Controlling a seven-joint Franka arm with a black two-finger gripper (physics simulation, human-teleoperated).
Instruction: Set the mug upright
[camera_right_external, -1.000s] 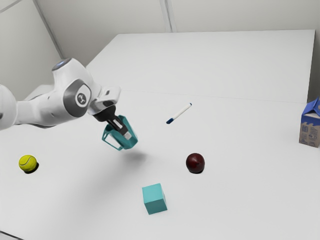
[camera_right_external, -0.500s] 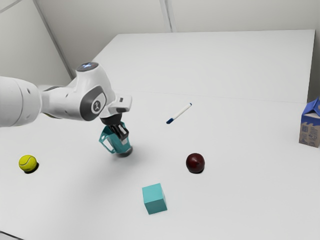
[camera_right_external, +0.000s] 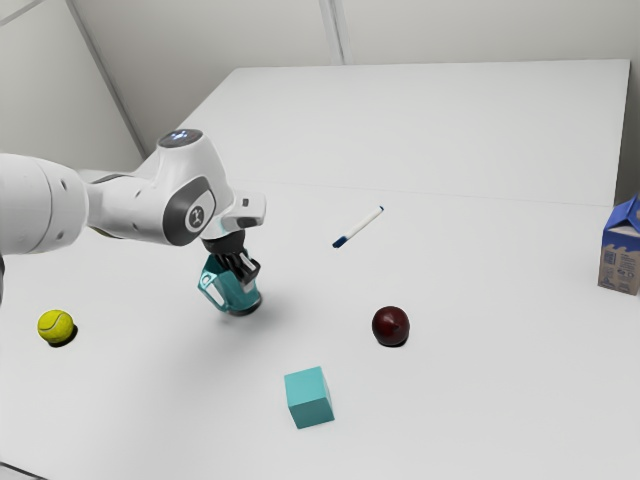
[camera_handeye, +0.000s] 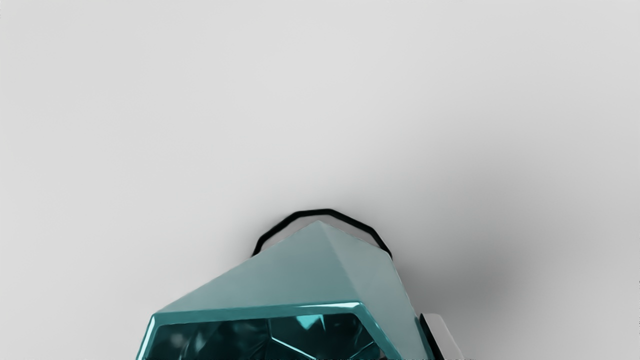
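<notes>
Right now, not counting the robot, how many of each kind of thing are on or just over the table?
Round things: 2, the tennis ball and the dark red one
Mugs: 1
Cubes: 1
Pens: 1
Cartons: 1
Total: 6

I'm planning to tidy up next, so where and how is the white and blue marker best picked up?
Probably by the middle of the marker, from straight above, pinching across its width. It lies flat on the table, long and slim, with both long sides free, so a crosswise grip there should balance best.
</notes>
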